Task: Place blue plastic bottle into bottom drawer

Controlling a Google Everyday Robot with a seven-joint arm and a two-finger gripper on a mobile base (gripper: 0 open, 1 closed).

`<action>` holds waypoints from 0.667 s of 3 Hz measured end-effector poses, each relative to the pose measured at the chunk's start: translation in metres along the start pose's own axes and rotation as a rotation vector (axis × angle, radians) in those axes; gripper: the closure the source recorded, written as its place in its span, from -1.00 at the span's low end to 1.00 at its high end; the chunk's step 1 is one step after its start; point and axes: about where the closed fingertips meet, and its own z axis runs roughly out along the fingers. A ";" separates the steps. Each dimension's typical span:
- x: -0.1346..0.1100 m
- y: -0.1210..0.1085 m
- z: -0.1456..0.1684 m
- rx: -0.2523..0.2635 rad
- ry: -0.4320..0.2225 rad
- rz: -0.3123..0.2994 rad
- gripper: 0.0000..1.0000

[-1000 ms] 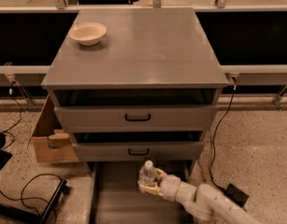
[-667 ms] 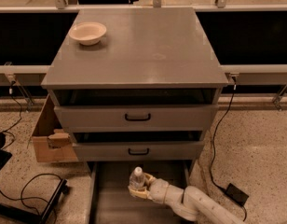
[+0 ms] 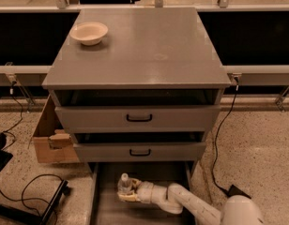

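The blue plastic bottle point(image 3: 124, 183) is a small clear bottle with a white cap, standing upright inside the pulled-out bottom drawer point(image 3: 159, 171), near its left side. My gripper point(image 3: 127, 191) reaches in from the lower right on a white arm and is shut on the bottle's lower body. The bottle sits low over the drawer's grey floor; I cannot tell whether it touches it.
Two upper drawers with black handles point(image 3: 139, 118) are closed above. A beige bowl point(image 3: 89, 33) sits on the cabinet top. A cardboard box point(image 3: 48, 142) stands left of the cabinet. Black cables point(image 3: 27, 191) lie on the floor to the left and right.
My gripper has carried the bottle leftward and lower into the bottom drawer, from the middle-right toward the left side.
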 end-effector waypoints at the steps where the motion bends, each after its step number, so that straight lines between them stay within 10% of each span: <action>1: 0.036 0.000 0.030 -0.051 0.009 0.022 1.00; 2: 0.064 0.000 0.049 -0.075 0.020 0.045 1.00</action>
